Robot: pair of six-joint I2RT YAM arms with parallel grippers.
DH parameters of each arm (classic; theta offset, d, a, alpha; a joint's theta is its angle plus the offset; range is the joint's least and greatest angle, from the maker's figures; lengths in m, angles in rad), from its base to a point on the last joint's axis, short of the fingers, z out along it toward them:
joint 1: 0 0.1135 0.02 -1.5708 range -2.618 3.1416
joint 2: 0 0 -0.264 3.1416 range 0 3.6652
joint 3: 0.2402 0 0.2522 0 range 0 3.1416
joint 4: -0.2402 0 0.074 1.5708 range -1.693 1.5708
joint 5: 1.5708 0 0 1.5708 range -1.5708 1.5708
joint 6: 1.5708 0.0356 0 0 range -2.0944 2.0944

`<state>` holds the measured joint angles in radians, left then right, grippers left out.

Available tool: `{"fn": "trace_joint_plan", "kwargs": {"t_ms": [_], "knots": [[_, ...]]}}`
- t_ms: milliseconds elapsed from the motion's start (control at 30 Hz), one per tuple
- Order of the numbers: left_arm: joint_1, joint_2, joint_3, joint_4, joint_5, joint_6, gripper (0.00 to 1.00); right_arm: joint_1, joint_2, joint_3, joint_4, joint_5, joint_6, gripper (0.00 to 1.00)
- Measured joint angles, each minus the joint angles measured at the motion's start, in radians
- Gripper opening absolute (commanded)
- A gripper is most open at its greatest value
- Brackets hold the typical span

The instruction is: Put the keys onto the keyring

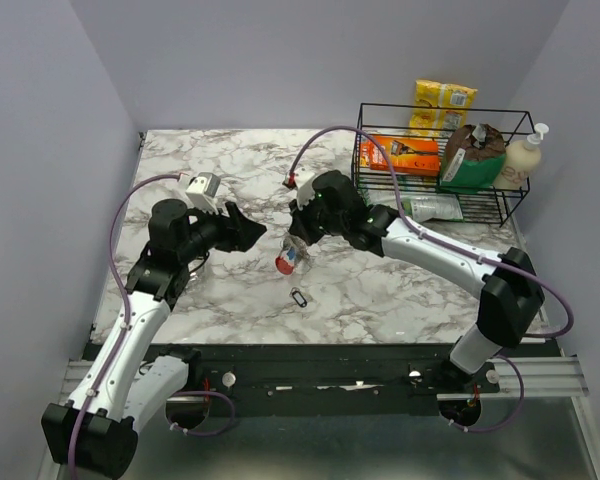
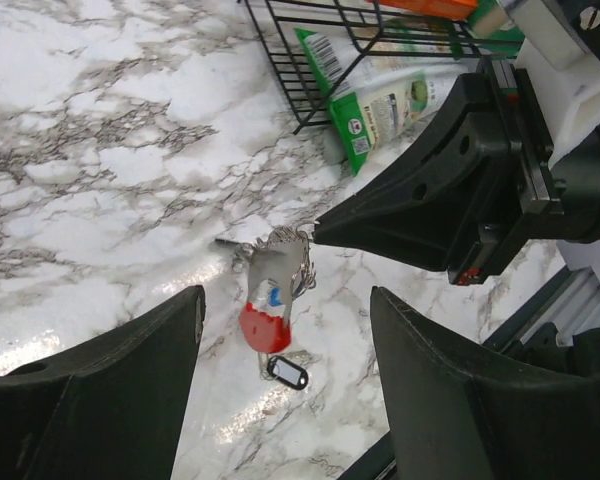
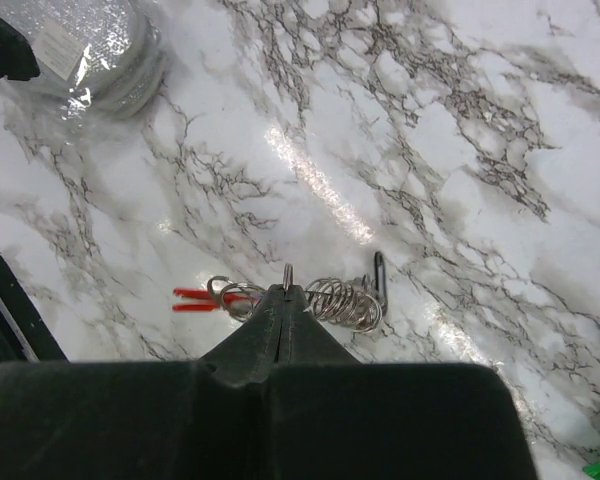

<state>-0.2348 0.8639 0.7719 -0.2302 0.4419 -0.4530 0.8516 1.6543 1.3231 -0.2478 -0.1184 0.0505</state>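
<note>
White arms (image 1: 130, 340) — black joints (image 1: 505, 300), purple cables (image 1: 115, 232)

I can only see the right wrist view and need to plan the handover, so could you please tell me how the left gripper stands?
Observer: The left gripper is open and empty, just left of the key bunch.
Operator: Thank you. Is anything lying loose nearby?
Observer: Yes, a dark oval piece lies on the table, on the arm-base side of the red keyring.
Operator: Is a blue key in the bunch?
Observer: Yes, a blue-headed key shows right next to the red keyring.
</note>
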Motion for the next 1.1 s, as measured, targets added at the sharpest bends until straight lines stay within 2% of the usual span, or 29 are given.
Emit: {"fn": "trace_joint_plan", "kwargs": {"t_ms": [333,533,867,933,1100], "knots": [[0.000,-0.050,0.002,0.072,0.128,0.016,0.71,-0.010,-0.146,-0.018,0.008,-0.040,-0.066,0.01],[-0.001,-0.066,0.002,0.136,0.213,0.019,0.67,-0.024,-0.269,-0.082,0.042,-0.138,-0.104,0.00],[-0.021,-0.045,0.008,0.266,0.374,0.014,0.56,-0.036,-0.380,-0.196,0.087,-0.354,-0.161,0.00],[-0.042,-0.034,0.013,0.278,0.399,0.016,0.55,-0.036,-0.410,-0.229,0.105,-0.391,-0.162,0.00],[-0.118,-0.032,0.027,0.294,0.423,0.031,0.44,-0.044,-0.488,-0.280,0.154,-0.469,-0.153,0.01]]}}
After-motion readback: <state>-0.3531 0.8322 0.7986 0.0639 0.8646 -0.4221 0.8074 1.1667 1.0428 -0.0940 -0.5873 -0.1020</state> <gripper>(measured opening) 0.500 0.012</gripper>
